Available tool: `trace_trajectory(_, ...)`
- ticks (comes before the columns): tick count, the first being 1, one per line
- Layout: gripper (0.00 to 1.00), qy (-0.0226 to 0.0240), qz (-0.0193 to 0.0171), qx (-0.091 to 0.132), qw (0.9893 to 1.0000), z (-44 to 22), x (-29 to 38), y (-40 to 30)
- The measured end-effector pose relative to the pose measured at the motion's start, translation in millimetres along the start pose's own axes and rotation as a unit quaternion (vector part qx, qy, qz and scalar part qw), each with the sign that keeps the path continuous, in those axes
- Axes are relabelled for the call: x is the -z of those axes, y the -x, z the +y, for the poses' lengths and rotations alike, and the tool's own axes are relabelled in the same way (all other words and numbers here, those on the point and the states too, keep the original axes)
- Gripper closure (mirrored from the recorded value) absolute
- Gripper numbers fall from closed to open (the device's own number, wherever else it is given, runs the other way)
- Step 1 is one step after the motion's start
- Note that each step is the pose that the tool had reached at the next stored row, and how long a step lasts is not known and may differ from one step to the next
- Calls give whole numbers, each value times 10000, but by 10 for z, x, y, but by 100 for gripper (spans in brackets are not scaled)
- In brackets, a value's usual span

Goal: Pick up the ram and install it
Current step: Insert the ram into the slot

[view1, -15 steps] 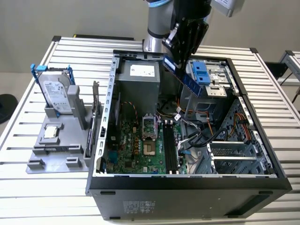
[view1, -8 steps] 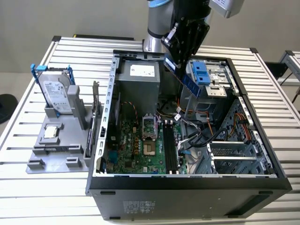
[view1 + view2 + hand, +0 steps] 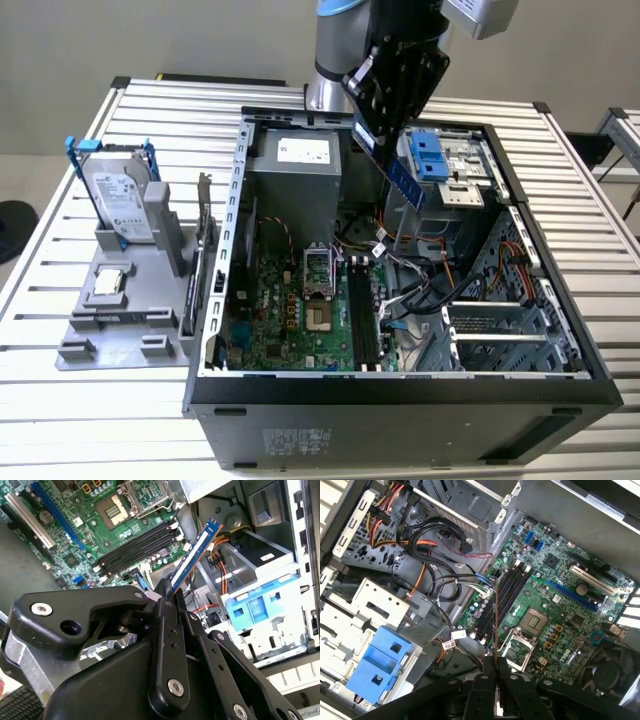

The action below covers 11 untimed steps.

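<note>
I see the ram (image 3: 405, 182), a thin flat blue stick, clamped at one end between the black metal fingers (image 3: 167, 630) of the gripper (image 3: 169, 594). It hangs tilted in the air over the open steel case (image 3: 215, 300), above tangled cables near the blue plastic bracket (image 3: 428, 155). The long black memory slots (image 3: 506, 594) sit empty on the green motherboard (image 3: 285, 310).
</note>
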<state>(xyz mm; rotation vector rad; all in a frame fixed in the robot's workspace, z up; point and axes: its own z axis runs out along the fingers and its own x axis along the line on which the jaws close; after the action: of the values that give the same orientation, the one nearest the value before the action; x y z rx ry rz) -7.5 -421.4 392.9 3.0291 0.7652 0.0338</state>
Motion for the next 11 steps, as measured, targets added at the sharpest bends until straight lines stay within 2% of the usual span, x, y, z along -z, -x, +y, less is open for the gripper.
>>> trace_trajectory(5,100,4,-5,-230,9997,0,0,0)
trace_trajectory(11,100,9,-11,-505,9987,0,0,0)
